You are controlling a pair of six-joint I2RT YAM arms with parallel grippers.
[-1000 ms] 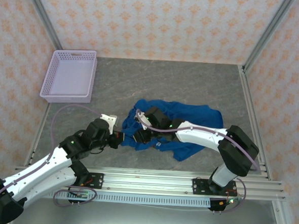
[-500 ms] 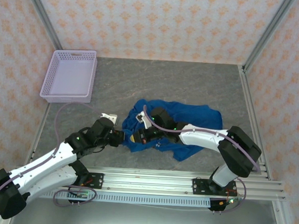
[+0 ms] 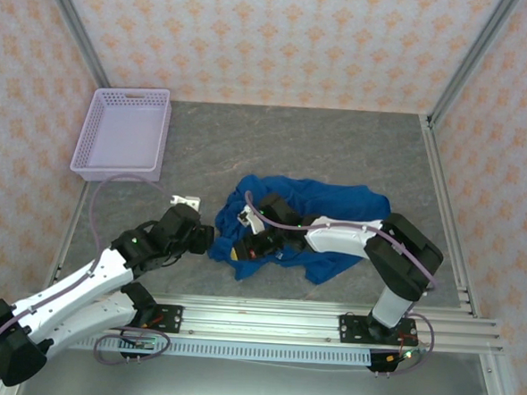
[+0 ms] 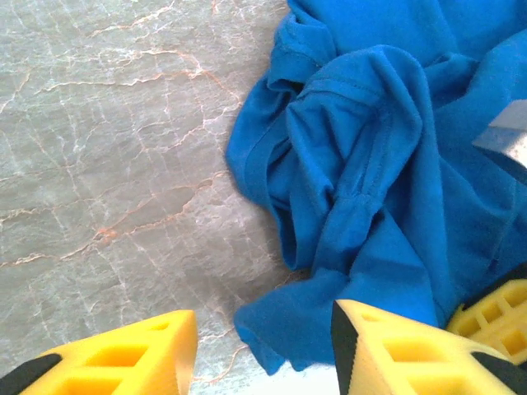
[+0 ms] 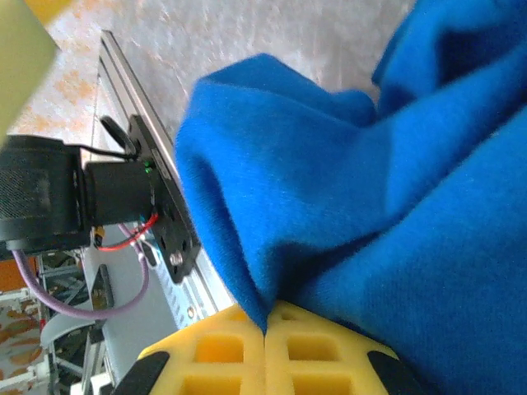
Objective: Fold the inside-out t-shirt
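Observation:
The inside-out t-shirt (image 3: 343, 207) lies crumpled in a royal-blue heap at the table's middle. At the heap's left edge my left gripper (image 3: 204, 239) is open. In the left wrist view its yellow fingers (image 4: 123, 362) stand apart, and a loose corner of the t-shirt (image 4: 370, 123) lies between them without being pinched. My right gripper (image 3: 240, 248) reaches in from the right and sits just beside the left one. Its jaws (image 5: 265, 333) are shut on a fold of the blue cloth (image 5: 370, 164). A small pale patch shows beside the right gripper.
A lavender mesh basket (image 3: 124, 133) stands at the back left on the grey marble table (image 3: 293, 146). Metal rails run along the near edge (image 3: 265, 318) and right side. Patterned walls close off the back and sides.
My left gripper has opened and let go of the shirt's edge. The right gripper, shut on the cloth, has drawn it a little nearer.

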